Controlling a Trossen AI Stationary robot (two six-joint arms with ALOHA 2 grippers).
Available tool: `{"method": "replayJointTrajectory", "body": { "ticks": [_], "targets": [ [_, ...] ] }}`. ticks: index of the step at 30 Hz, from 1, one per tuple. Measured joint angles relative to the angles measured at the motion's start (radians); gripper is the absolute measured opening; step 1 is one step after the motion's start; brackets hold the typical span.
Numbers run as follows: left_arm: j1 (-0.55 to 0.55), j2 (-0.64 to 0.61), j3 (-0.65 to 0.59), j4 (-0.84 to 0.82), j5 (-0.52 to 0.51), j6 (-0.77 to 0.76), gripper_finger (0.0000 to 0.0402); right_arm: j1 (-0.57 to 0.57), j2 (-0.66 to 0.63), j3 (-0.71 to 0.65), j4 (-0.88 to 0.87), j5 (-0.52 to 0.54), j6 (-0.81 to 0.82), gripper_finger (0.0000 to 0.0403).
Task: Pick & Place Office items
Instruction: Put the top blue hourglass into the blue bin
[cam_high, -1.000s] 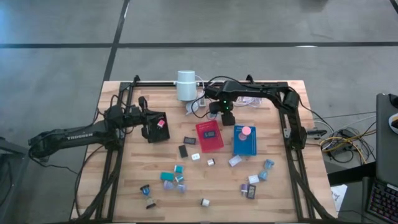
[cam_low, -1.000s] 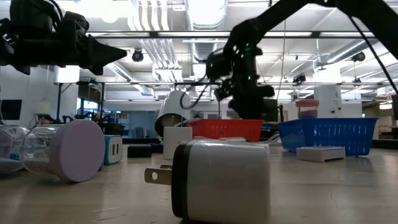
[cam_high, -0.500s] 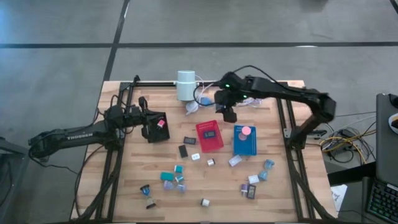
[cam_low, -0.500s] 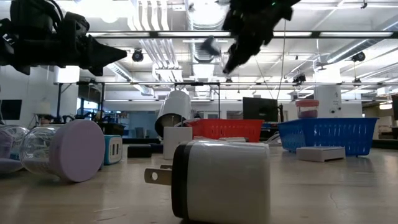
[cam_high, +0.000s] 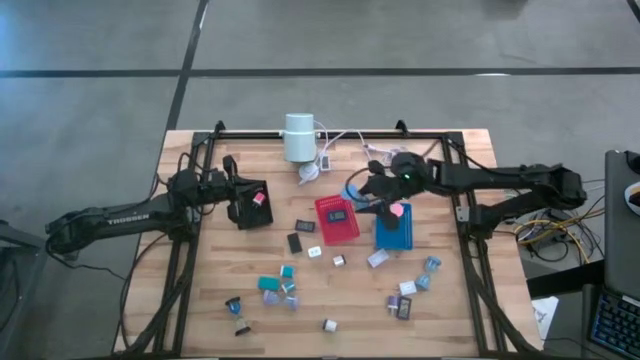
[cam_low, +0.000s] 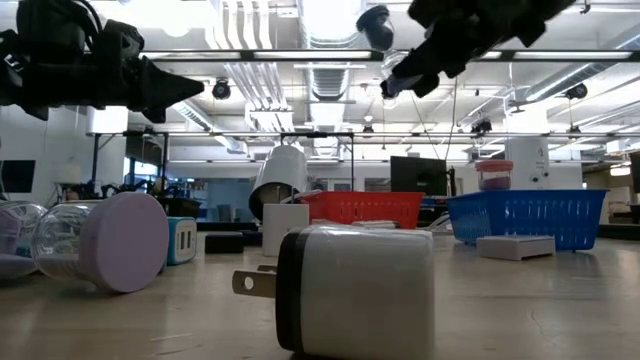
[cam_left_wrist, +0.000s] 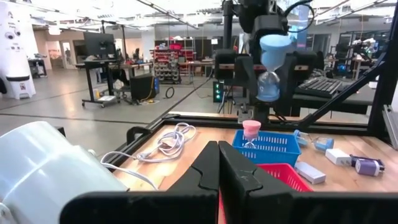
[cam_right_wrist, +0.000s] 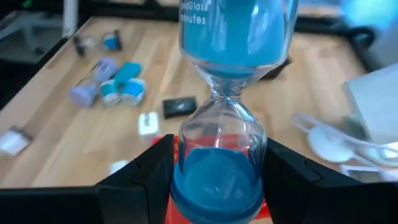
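My right gripper (cam_high: 374, 190) is shut on a blue hourglass (cam_right_wrist: 224, 93), high over the gap between the red tray (cam_high: 337, 218) and the blue tray (cam_high: 394, 228). The left wrist view shows that hourglass (cam_left_wrist: 268, 62) between the fingers, and in the low view the hourglass (cam_low: 388, 50) is near the ceiling lights. A pink hourglass (cam_left_wrist: 252, 129) stands in the blue tray. The red tray holds a black piece. Small office items (cam_high: 280, 284) lie scattered over the table's near half. My left gripper (cam_left_wrist: 217, 163) is shut and level at the table's left, touching nothing. My right gripper pinches the blue hourglass between its two fingers (cam_right_wrist: 144, 180), on the bulb (cam_right_wrist: 217, 168) next to one end cap. The fingers slant down from the table's right side. The hourglass reaches out past the fingertips, tilted and lifted clear of the table and trays.
A white cylinder (cam_high: 298, 137) with white cables (cam_high: 325, 160) stands at the far edge. A dark frame (cam_high: 460, 200) runs round the work area. Close to the low camera lie a white plug block (cam_low: 355, 290) and a lilac-ended hourglass (cam_low: 110, 240).
My right gripper has risen from table height behind the red tray to well above the trays. It has tipped from pointing down to slanting, while it moved toward the table's near side. The blue hourglass went up with it, clear of the table.
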Motion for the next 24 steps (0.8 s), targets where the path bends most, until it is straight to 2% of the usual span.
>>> {"method": "replayJointTrajectory", "body": {
  "ticks": [5, 10, 13, 16, 24],
  "targets": [
    [0.0, 0.001, 0.0, -0.048, 0.0, -0.003, 0.0003, 0.069, -0.063, -0.12, 0.122, 0.229, 0.026, 0.0184],
    [0.0, 0.009, 0.0, -0.062, 0.0, -0.012, 0.0003, 0.158, -0.067, -0.17, 0.123, 0.572, 0.07, 0.0184],
    [0.0, 0.027, 0.0, -0.063, 0.0, -0.038, 0.0003, 0.202, -0.044, -0.169, 0.112, 0.715, 0.035, 0.0184],
    [0.0, 0.053, 0.0, -0.063, 0.0, -0.048, 0.0003, 0.222, -0.027, -0.146, 0.088, 0.76, 0.028, 0.0184],
    [-0.009, 0.153, 0.005, -0.085, -0.001, -0.035, 0.0003, 0.23, 0.058, -0.103, 0.051, 0.761, 0.0, 0.0184]
  ]
}}
